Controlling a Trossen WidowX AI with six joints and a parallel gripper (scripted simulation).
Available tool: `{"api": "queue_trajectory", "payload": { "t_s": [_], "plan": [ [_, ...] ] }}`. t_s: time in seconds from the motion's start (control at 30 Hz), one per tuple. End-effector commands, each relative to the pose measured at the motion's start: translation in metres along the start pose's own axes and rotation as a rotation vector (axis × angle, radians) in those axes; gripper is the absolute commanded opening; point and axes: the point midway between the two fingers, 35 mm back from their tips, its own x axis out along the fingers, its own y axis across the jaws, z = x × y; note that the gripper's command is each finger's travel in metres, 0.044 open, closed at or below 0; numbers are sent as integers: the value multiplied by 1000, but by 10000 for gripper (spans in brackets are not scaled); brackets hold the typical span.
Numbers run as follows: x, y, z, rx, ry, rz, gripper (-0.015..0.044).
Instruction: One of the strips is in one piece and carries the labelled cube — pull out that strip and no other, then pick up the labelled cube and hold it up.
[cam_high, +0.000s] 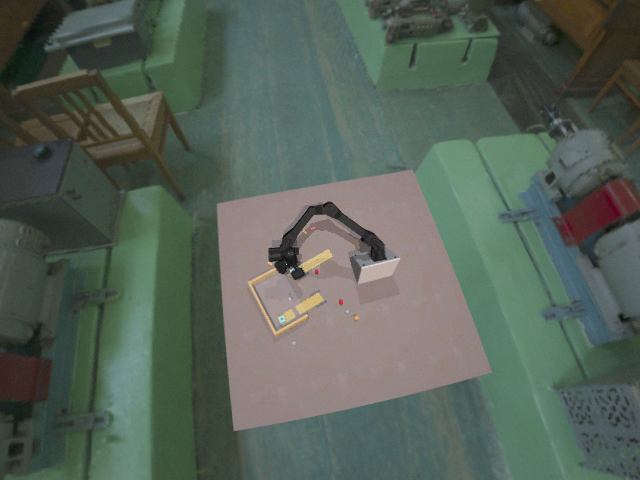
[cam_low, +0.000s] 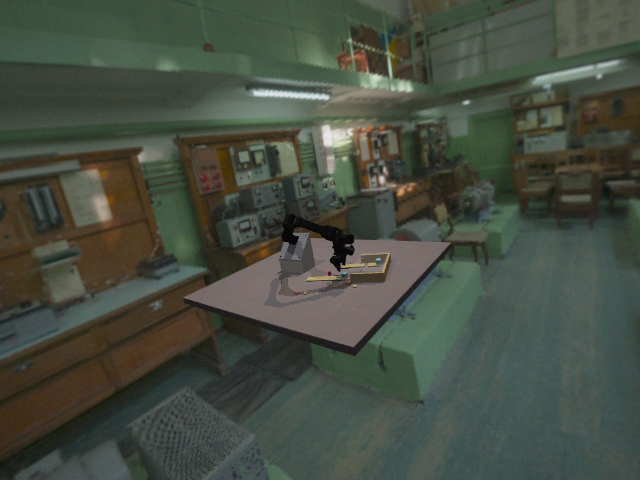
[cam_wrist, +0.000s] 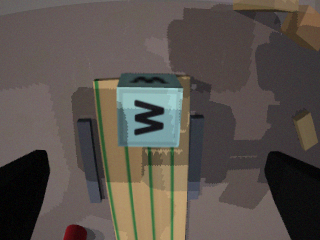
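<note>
A light wooden strip with green lines (cam_high: 320, 258) (cam_low: 319, 279) (cam_wrist: 144, 200) lies flat in one piece, its far end in view in the wrist view. A teal cube marked W (cam_wrist: 149, 117) (cam_low: 344, 274) sits on that far end, just outside the tray's open side. My gripper (cam_wrist: 161, 163) (cam_low: 337, 267) is open and empty above the strip, one finger on each side, with the cube ahead of the fingertips. A second strip shows as two pieces (cam_high: 310, 302) (cam_high: 289, 314) with a gap between them. Another teal cube (cam_high: 281, 319) (cam_low: 378, 260) sits on its tray-side piece; its label is unreadable.
Short blue-grey rails (cam_wrist: 90, 160) (cam_wrist: 196, 155) flank the strip near the cube. The wooden tray (cam_high: 263, 305) has raised walls. A red cylinder (cam_wrist: 75, 233) (cam_high: 316, 271) lies beside the strip. An orange block (cam_wrist: 304, 29) and a yellow block (cam_wrist: 305, 131) lie on the other side.
</note>
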Motion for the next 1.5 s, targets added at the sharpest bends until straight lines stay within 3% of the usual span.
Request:
{"api": "queue_trajectory", "payload": {
  "t_s": [0.0,0.23,1.4,1.47],
  "plan": [
    [-1,4,7,-6,2,-2,414],
    [9,4,8,-6,2,-2,250],
    [54,3,6,-6,2,-4,250],
    [52,2,6,-1,3,-8,198]
  ]
}}
